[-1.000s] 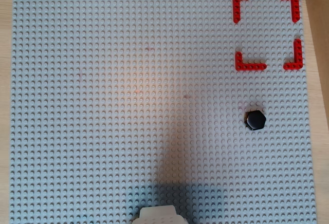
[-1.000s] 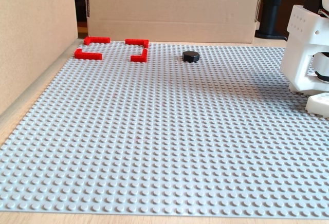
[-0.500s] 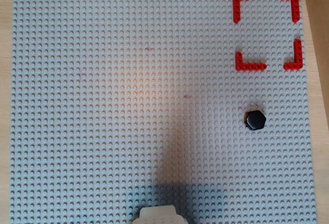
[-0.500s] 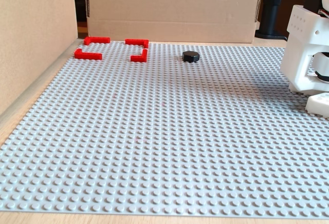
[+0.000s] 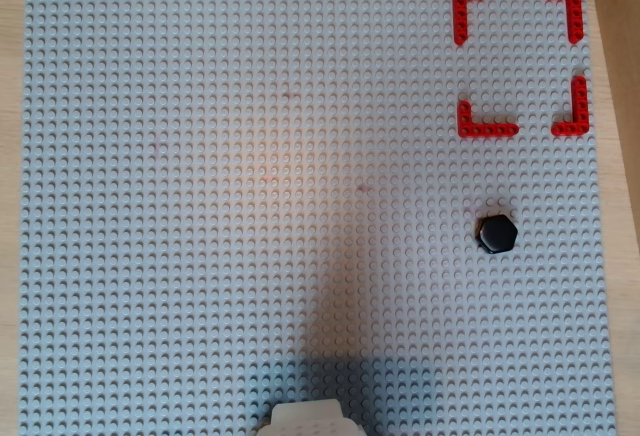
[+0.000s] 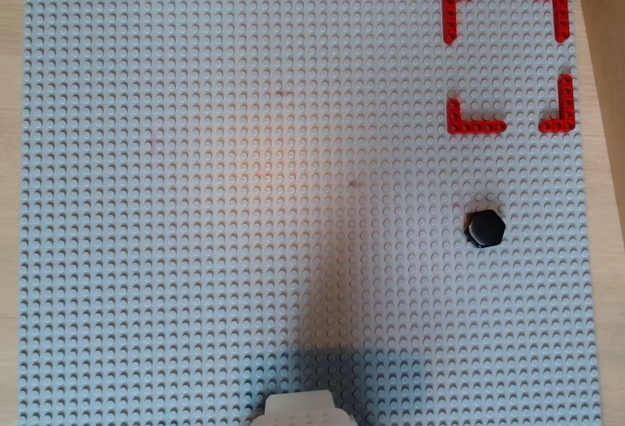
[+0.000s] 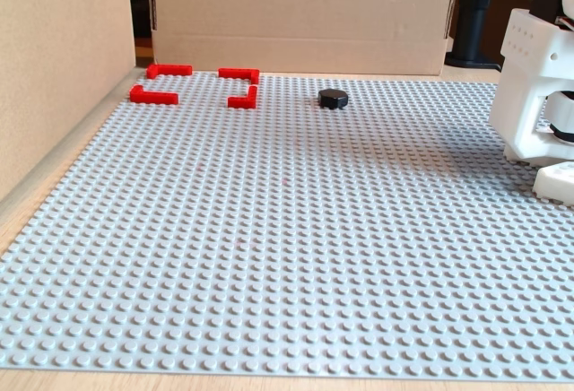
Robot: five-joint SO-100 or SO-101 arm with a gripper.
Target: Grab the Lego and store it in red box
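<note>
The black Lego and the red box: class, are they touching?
Apart. Both overhead views show bare grey baseplate studs between the black Lego and the red box; the Lego sits outside the outline.

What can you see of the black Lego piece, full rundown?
The Lego is a small, low, glossy black hexagonal piece with a flat top that catches a faint highlight. It lies flat on the grey studded baseplate, alone and untouched. In both overhead views it sits below the red box, clearly outside that outline and toward the plate's right side. In the fixed view it lies to the right of the red corner pieces, near the cardboard wall. No gripper is near it.
</note>
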